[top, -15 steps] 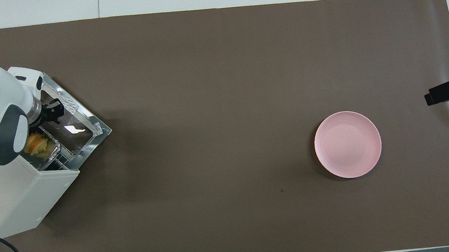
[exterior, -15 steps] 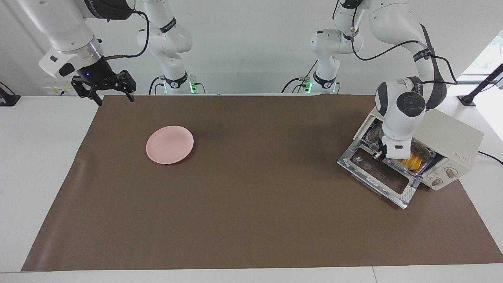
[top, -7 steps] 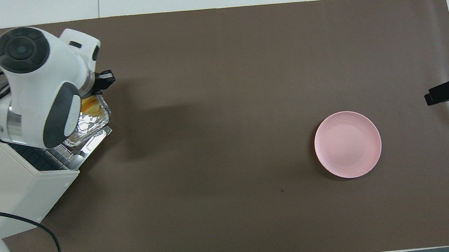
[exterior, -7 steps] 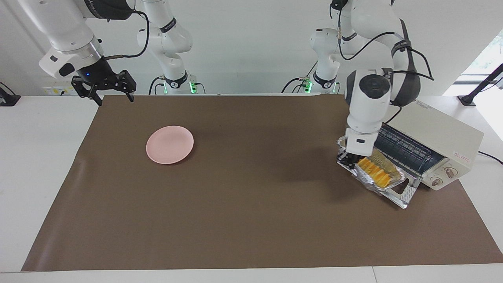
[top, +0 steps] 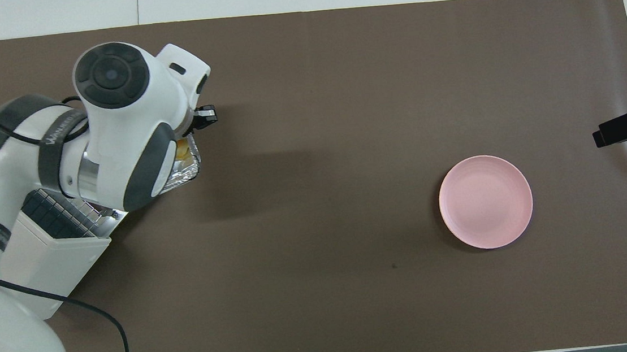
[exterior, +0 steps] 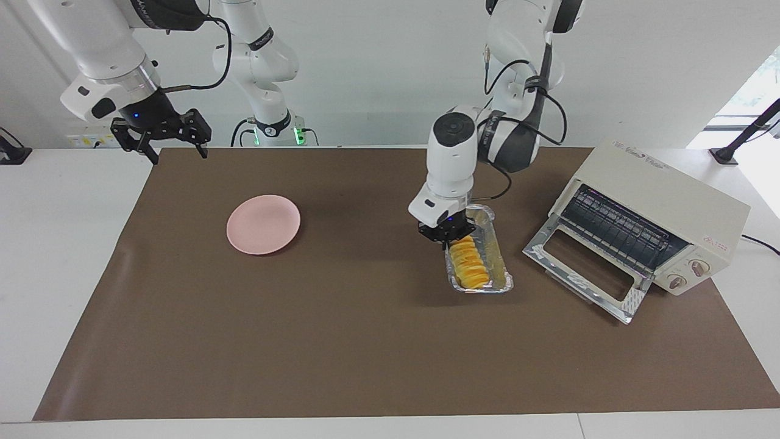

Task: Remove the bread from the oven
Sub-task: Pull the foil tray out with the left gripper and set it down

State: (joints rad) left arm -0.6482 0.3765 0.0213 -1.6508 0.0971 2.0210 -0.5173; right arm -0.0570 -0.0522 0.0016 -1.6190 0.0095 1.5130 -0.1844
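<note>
The bread, a ridged golden-yellow loaf, lies in a crinkled silver foil tray. My left gripper is shut on the rim of that tray on the long side toward the pink plate. It holds the tray low over the brown mat, beside the oven and outside it. The cream-white oven stands at the left arm's end of the table, its glass door dropped open and its wire rack bare. From overhead, the left arm covers most of the tray and only a sliver of bread shows. My right gripper waits open, up over the mat's edge.
A pink plate lies on the mat toward the right arm's end, also seen from overhead as the pink plate. The oven's power cable trails off at the table's edge. The brown mat covers most of the table.
My left gripper has drawn the foil tray with the bread out of the oven, across the open door, toward the middle of the mat. The right arm has not moved.
</note>
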